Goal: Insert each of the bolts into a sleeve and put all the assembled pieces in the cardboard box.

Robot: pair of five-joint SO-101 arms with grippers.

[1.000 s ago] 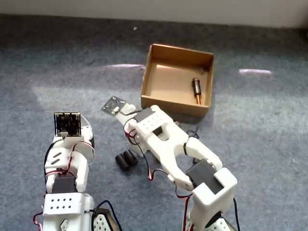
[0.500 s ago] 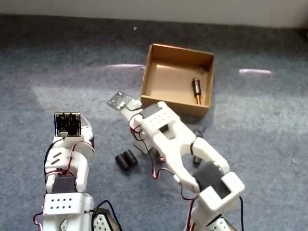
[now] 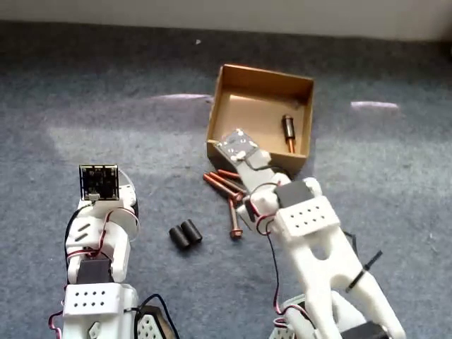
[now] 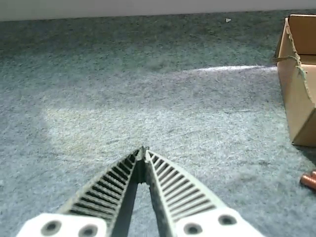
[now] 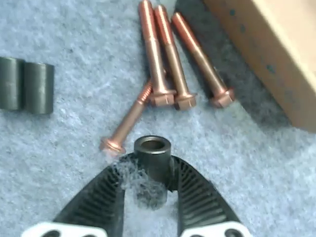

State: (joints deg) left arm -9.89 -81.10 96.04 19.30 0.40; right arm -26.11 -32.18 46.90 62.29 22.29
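Four bolts (image 5: 154,49) lie on the tabletop (image 3: 106,92) just beside the cardboard box (image 3: 244,74): three side by side, and one angled with its tip by their heads. Your right gripper (image 5: 150,165) has its fingers grasping a dark sleeve (image 5: 153,148) near the angled bolt's head. Two loose sleeves (image 5: 38,88) lie touching each other, apart from the bolts. One assembled piece (image 3: 289,131) lies in the box. Your left gripper (image 4: 143,158) has its fingers clenched together over the tabletop.

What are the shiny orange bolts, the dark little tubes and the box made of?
The bolts look like metal with a shiny, coppery coating: light glints along their shafts and threads. The sleeves are dark grey and mostly matte with a faint sheen. They are probably metal too, though they could be hard plastic. The box is plain brown cardboard, dull, with a slightly frayed edge.
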